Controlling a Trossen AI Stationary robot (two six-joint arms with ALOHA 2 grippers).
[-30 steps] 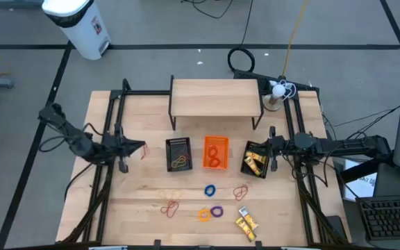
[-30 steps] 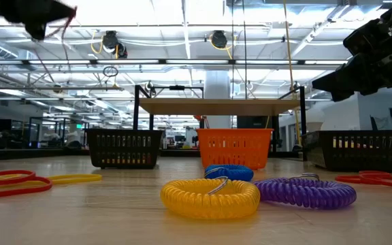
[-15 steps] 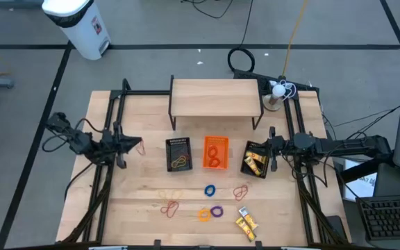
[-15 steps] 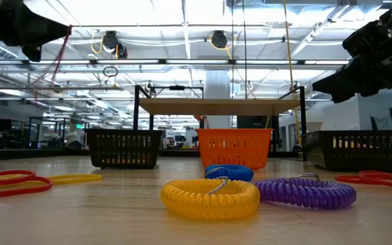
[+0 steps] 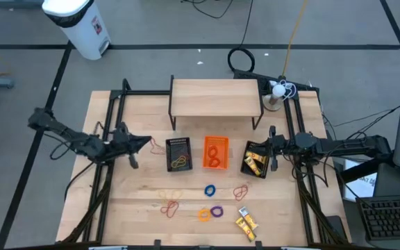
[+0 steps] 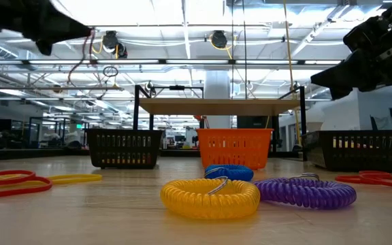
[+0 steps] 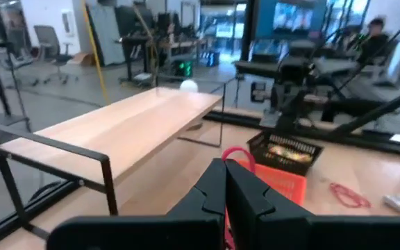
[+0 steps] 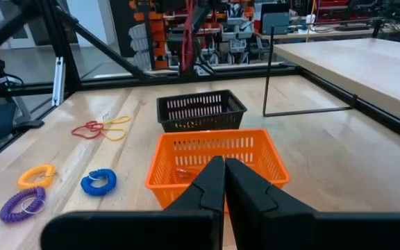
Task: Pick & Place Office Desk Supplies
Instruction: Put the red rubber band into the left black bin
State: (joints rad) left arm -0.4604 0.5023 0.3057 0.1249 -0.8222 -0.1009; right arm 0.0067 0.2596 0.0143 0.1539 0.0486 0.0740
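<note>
Since the earlier frame, the left tool [image 5: 146, 143] has swung toward the left black tray [image 5: 179, 154], carrying a red rubber band [image 5: 156, 147] that dangles from its closed fingers above the tabletop [image 5: 137, 194], short of the tray. The right tool [image 5: 271, 157] hangs closed and empty over the inner edge of the right black tray [image 5: 257, 159]. Done so far, by the look of it: bands lie in the left tray, rings in the orange tray [image 5: 216, 153], yellow pieces in the right tray. Left to sort: a blue ring [image 5: 210, 189], an orange ring [image 5: 204, 214], a purple ring [image 5: 217, 211], red bands [image 5: 170, 207], another red band [image 5: 240, 191], a yellow band [image 5: 167, 195] and two yellow pieces [image 5: 246, 223]. Progress is judged roughly halfway.
</note>
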